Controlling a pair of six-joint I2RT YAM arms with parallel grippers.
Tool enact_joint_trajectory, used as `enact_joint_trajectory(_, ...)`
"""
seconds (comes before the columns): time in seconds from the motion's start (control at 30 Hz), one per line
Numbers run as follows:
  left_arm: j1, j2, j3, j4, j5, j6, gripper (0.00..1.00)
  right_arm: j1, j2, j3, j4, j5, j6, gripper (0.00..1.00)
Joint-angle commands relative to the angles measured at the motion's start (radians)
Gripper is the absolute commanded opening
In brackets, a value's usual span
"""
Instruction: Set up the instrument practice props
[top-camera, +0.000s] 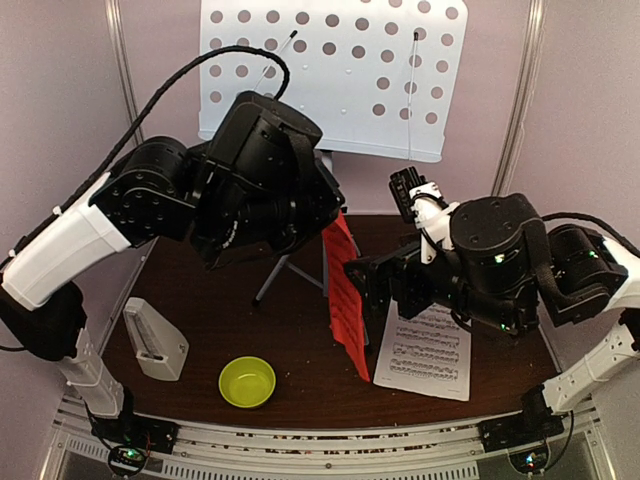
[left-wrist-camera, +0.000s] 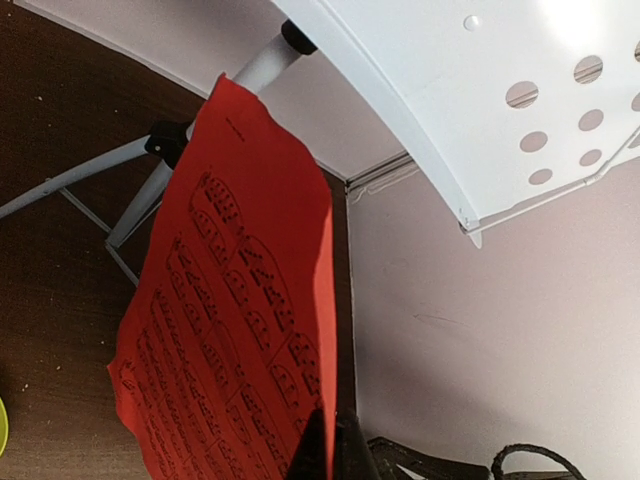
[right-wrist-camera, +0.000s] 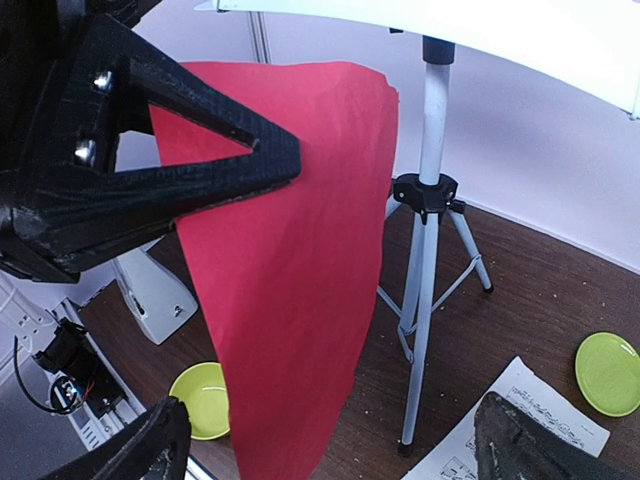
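My left gripper (left-wrist-camera: 330, 452) is shut on the upper part of the red sheet of music (left-wrist-camera: 230, 330) and holds it in the air, upright and edge-on in the top view (top-camera: 345, 300). It hangs just in front of the pale perforated music stand (top-camera: 330, 70) and its tripod legs (right-wrist-camera: 430, 260). My right gripper (right-wrist-camera: 330, 425) is wide open and empty, its jaws on either side of the hanging red sheet (right-wrist-camera: 300, 300) without touching it. The white sheet of music (top-camera: 425, 355) lies flat on the table under my right arm. The pale-grey metronome (top-camera: 153, 340) stands at the front left.
A lime-green bowl (top-camera: 247, 381) sits at the front centre near the table's edge. A flat green plate (right-wrist-camera: 608, 372) lies beyond the white sheet. The stand's desk (left-wrist-camera: 480, 90) overhangs the back of the dark wooden table (top-camera: 200, 300). Pale walls close in behind.
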Motion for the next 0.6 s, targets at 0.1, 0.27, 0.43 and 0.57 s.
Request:
enact_joint_trajectory(0.1,-0.015,0.008,-0.001,0.104,-0.031,0.054,0.00,0.004,0.013,-0.035,0.021,0.110,-0.044,0.89)
enact_joint_trajectory(0.27,-0.014,-0.004,-0.021,0.165,-0.040,0.109,0.00,0.004,0.029,-0.019,0.002,0.185,-0.065,0.66)
enact_joint_trajectory(0.43,-0.015,-0.005,-0.026,0.174,-0.067,0.130,0.00,0.004,0.054,0.019,-0.039,0.227,-0.061,0.36)
enact_joint_trajectory(0.57,-0.014,-0.026,-0.061,0.197,-0.089,0.134,0.00,0.002,0.047,0.014,-0.020,0.222,-0.081,0.09)
